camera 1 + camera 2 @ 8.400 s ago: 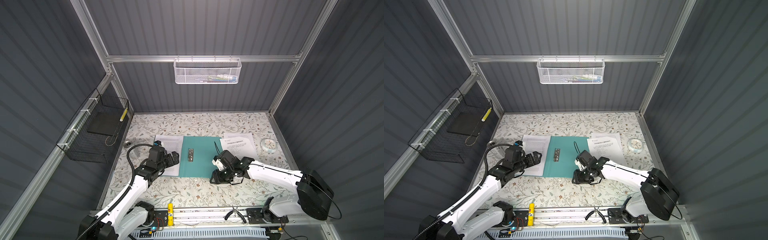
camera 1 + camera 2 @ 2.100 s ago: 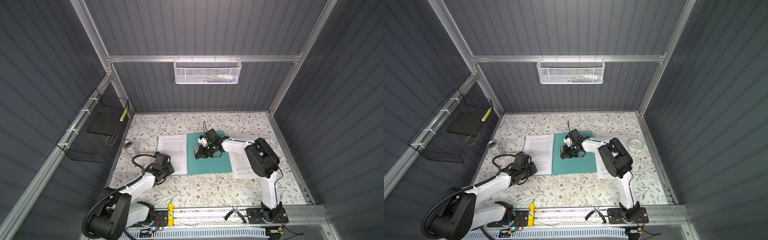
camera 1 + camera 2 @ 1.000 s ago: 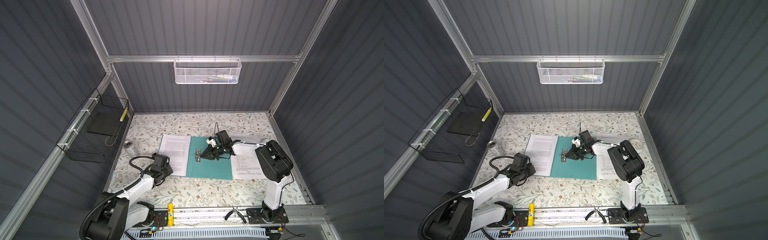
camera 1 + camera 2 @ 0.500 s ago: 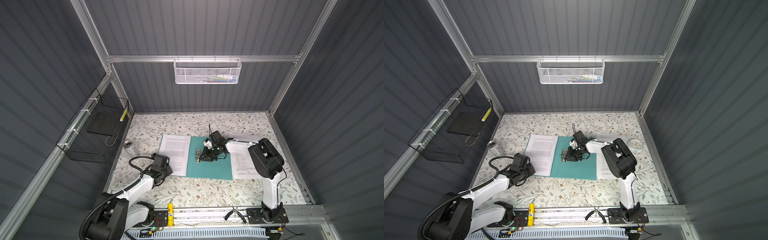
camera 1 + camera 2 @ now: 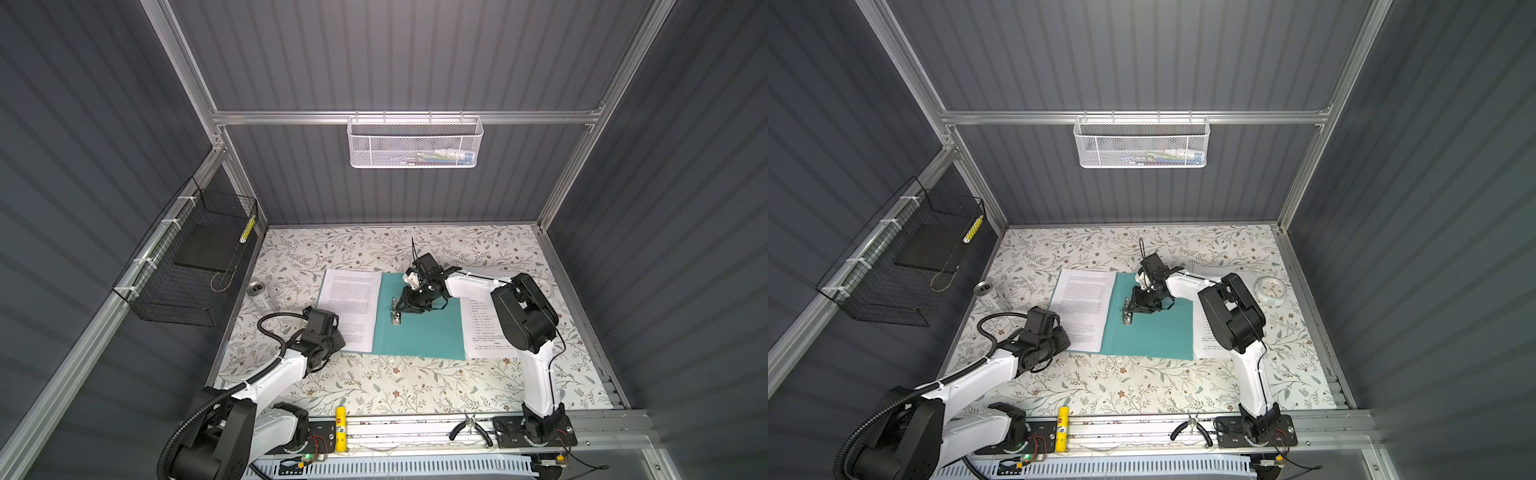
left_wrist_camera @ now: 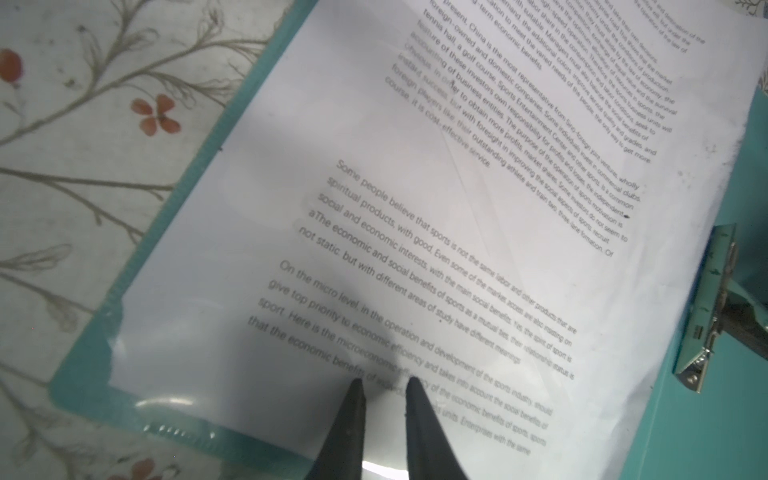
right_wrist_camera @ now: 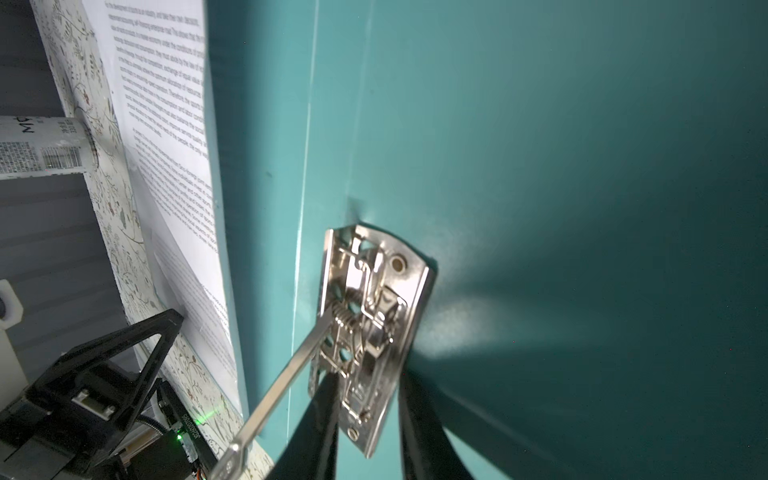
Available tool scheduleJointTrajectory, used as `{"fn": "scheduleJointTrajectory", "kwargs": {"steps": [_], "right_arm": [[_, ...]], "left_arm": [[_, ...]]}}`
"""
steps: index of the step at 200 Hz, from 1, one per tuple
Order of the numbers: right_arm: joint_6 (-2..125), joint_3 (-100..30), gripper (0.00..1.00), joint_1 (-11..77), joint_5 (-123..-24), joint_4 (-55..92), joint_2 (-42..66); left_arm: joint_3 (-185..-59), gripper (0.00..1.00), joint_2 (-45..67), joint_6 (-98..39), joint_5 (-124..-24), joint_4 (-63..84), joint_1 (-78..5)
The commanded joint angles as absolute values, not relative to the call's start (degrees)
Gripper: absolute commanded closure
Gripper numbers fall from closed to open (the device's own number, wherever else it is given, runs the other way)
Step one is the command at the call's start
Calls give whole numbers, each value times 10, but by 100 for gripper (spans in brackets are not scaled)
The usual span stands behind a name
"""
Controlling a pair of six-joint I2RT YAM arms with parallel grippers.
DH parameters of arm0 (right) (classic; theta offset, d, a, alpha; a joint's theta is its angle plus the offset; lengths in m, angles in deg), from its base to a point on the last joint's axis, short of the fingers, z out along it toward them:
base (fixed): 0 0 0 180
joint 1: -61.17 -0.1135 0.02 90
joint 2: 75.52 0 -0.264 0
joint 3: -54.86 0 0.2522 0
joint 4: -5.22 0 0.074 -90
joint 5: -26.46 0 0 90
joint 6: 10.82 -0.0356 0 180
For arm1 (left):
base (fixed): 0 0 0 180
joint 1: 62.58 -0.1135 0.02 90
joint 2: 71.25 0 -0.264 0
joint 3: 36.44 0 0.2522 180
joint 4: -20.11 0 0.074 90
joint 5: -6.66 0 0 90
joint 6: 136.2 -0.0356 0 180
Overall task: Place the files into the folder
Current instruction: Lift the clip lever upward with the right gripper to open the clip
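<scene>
- The left pincer (image 6: 383, 382) works toward the left edge of the bench (image 5: 374, 386). Its jaws are only narrowly parted with nothing between them, tips down on the near-left corner of the left sheet (image 5: 353, 307) of the files.
- That sheet lies flat on the left flap of the folder (image 5: 419, 332), its long axis running from the bench's far edge to its near edge. Its long right edge sits just beside the spine fold, short of the clip.
- The folder is open flat in the middle of the bench. Its silver clip (image 7: 370, 316) sits on the right flap just beside the spine, with its long axis parallel to the sheet's edge. The lever (image 7: 282, 382) stands raised, so I judge the clip open.
- The right pincer (image 7: 366, 376) is released: its jaws stand to either side of one end of the clip, and the lever is outside them.
- The right sheet (image 5: 484, 332) lies along the folder's right edge, partly hidden under the right arm (image 5: 521, 316). I cannot tell which of the two overlaps the other.
- The coming move likely turns on this: the left sheet lies to the left of the clip and must travel toward the bench's right edge, long edge leading, to slip under it. The left arm, resting on that sheet, is the nearer one. The right pincer is at the clip, well apart from either sheet.
</scene>
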State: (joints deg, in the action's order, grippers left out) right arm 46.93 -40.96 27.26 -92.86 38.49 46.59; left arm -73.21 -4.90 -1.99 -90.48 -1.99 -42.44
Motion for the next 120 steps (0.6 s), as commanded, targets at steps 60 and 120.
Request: {"fn": "scheduleJointTrajectory", "kwargs": {"steps": [60, 120], "right_arm": [[495, -456, 72, 270, -932, 424, 500], [484, -456, 72, 270, -927, 416, 497]], "left_arm": [[-723, 79, -63, -21, -910, -35, -429], [-719, 78, -72, -18, -913, -40, -429]]}}
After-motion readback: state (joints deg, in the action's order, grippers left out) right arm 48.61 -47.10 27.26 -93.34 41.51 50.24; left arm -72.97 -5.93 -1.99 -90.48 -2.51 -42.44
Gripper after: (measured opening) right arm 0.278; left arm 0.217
